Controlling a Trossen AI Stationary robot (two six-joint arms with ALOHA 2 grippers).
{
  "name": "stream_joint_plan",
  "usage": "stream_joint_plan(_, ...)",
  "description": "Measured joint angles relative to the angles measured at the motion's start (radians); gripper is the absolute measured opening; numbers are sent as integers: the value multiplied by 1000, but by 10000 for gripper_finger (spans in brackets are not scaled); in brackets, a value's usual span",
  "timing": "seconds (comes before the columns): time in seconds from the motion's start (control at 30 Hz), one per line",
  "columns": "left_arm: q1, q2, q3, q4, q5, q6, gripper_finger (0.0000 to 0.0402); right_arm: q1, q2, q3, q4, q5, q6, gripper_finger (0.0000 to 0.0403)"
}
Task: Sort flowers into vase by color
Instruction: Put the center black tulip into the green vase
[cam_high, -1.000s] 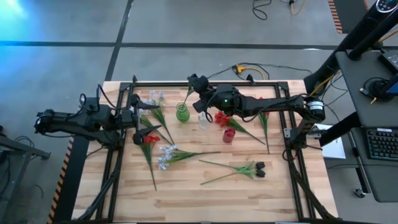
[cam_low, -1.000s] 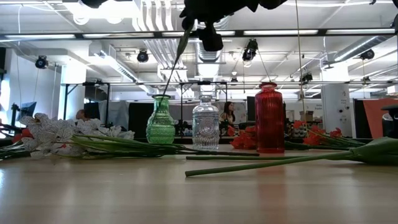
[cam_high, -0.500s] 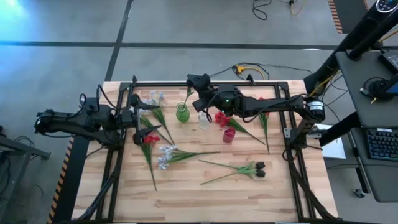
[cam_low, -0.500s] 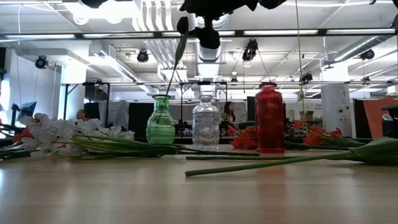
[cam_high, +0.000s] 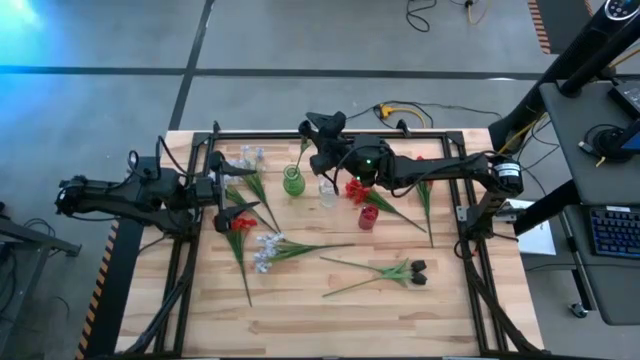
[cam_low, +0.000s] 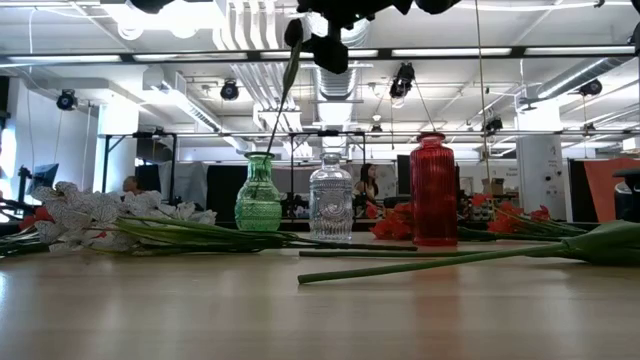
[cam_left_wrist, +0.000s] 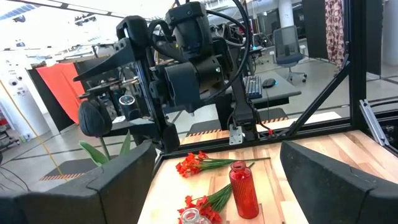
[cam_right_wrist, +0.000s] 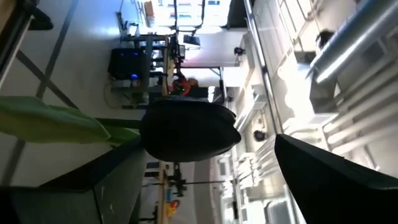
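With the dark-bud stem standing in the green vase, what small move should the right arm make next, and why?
Probably lift the right gripper straight up and clear. Its fingers look open around the dark bud, and the stem already stands in the green vase, so the placement seems finished.

The high camera hangs above and looks straight down on the whole pale wooden slatted bench (cam_high: 300, 320) and the grey floor around it. The low camera sits at bench-top height, close to the wood, facing level across it into the room; it shares the green ribbed glass vase (cam_low: 258, 196) with the high view (cam_high: 292, 181). The left wrist camera looks along the bench at the tall red ribbed glass vase (cam_left_wrist: 243, 188), also seen from the low view (cam_low: 433, 190). The right wrist camera looks level across the room, rolled on its side, very near a dark near-black bud (cam_right_wrist: 188, 131).
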Motion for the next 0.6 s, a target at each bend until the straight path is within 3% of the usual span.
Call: stream_joint_plan(0.6,0,0,0,-1,0,0,327,-3,0,0,-13,8,457,359)
